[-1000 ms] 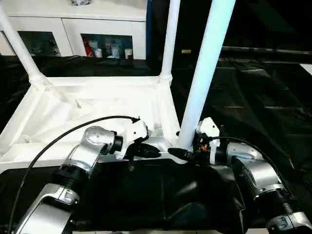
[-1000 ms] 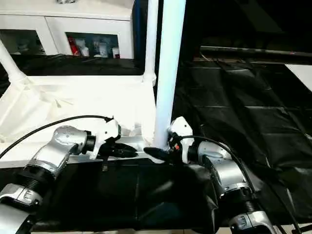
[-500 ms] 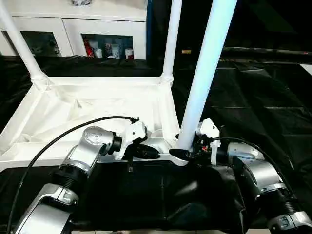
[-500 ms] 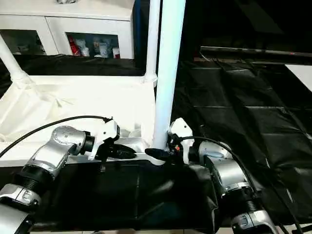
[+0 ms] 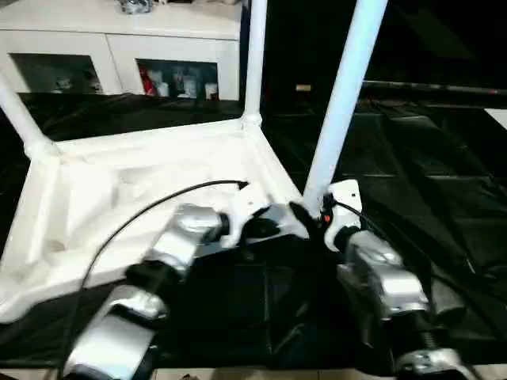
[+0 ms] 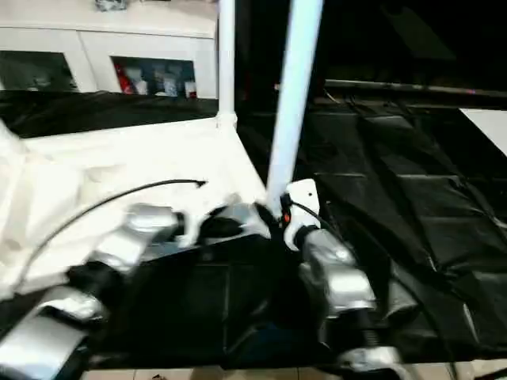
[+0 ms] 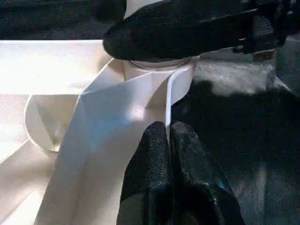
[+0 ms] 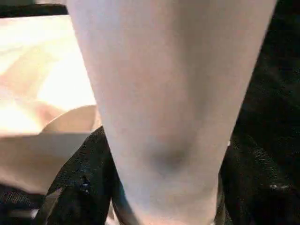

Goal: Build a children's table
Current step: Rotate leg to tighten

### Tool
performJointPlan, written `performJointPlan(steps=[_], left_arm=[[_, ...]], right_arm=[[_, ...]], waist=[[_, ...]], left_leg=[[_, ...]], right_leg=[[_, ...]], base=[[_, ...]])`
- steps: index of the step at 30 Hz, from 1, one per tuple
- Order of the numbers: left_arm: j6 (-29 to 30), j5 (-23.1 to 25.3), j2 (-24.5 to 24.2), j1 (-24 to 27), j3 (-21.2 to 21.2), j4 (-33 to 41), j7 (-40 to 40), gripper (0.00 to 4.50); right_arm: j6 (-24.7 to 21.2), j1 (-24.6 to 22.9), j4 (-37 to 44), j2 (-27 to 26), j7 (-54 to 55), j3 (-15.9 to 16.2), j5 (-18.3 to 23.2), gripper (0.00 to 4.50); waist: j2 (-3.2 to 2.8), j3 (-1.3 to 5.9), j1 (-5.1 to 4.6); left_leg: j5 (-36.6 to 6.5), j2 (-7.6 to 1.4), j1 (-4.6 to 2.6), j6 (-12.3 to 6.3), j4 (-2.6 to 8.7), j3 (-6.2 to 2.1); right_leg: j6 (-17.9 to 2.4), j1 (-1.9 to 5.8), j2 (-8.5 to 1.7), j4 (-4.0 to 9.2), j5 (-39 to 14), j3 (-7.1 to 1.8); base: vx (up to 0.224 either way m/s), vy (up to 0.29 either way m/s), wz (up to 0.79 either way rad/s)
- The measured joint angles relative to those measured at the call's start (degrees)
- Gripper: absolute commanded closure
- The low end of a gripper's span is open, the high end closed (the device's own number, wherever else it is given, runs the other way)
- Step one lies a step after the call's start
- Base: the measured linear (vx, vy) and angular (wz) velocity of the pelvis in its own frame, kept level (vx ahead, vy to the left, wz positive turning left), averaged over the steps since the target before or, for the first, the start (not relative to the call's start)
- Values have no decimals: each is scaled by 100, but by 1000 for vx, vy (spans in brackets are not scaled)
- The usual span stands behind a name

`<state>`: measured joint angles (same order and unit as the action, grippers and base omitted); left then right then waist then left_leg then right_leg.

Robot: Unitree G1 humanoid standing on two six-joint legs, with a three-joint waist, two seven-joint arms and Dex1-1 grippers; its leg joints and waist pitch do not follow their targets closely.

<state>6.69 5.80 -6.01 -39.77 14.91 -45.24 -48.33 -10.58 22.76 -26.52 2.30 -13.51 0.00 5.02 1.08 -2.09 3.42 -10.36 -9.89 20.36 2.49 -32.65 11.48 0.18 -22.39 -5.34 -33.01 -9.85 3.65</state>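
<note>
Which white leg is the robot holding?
The nearest leg, at the tabletop's near right corner: the right end effector wraps its base. The other two stand farther back.

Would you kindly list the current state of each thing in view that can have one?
White plastic rimmed tabletop: lying upside down on the black-covered work table.
Near white tube leg: standing upright in the near corner socket.
Far white tube leg: upright in its corner socket.
Left-side white leg: seated in its socket, leaning.
Left claw: shut, tips at the tabletop's rim.
Right claw: around the near leg's base.
</note>
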Motion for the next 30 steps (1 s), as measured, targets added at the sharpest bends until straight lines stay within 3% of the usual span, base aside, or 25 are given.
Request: performJointPlan(steps=[2, 3, 9, 13, 18, 25, 30], left_arm=[[-8, 19, 12, -1, 0, -5, 18, 450], [-16, 19, 10, -1, 0, -6, 15, 450], [-99, -46, -127, 15, -7, 11, -183, 450], [-305, -144, -462, 126, -41, 100, -640, 450], [-383, -386, -856, 398, -88, 463, -1481, 450], [-301, -575, -1263, 616, -58, 857, -2301, 450], [-292, -611, -1346, 673, -64, 938, -2380, 450]], right_arm=[[10, 2, -5, -9, 30, -1, -19, 186], [19, 1, -5, -9, 20, -2, -19, 152], [-58, 0, 48, 147, -615, -19, 165, 98], [-120, -39, 245, 990, -2011, 491, 163, 98], [-202, -78, 454, 1490, -3234, 668, 395, 98], [-362, -81, 618, 1664, -4068, 745, 719, 98], [-400, -81, 616, 1669, -4264, 831, 764, 136]], waist=[[-1, 0, -2], [-1, 0, -2], [-3, -1, -14], [-9, -4, -24], [-20, -1, -52], [-16, -4, -12], [-5, -10, -34]], left_leg=[[0, 0, -3, 0, 0, -2], [0, 0, -5, 0, 0, -3], [0, -1, -3, 0, 12, -6], [0, -5, -6, 0, 33, -6], [0, -10, -3, 0, 54, -7], [1, -12, 17, 0, 34, 2], [0, -11, 14, 0, 33, 7]], right_leg=[[1, 6, 0, 1, -1, 1], [1, 8, 0, 0, -1, 1], [1, 3, 1, -1, -1, 6], [1, -2, 5, -7, 1, 10], [-1, -19, 10, -14, 2, 17], [-27, -47, 10, -17, 16, 8], [-27, -48, 9, -17, 16, 4]], base=[[0, 0, 0], [0, 0, 0], [0, 0, 0], [0, 0, 0], [0, 0, 0], [0, 0, 0], [0, 0, 0]])
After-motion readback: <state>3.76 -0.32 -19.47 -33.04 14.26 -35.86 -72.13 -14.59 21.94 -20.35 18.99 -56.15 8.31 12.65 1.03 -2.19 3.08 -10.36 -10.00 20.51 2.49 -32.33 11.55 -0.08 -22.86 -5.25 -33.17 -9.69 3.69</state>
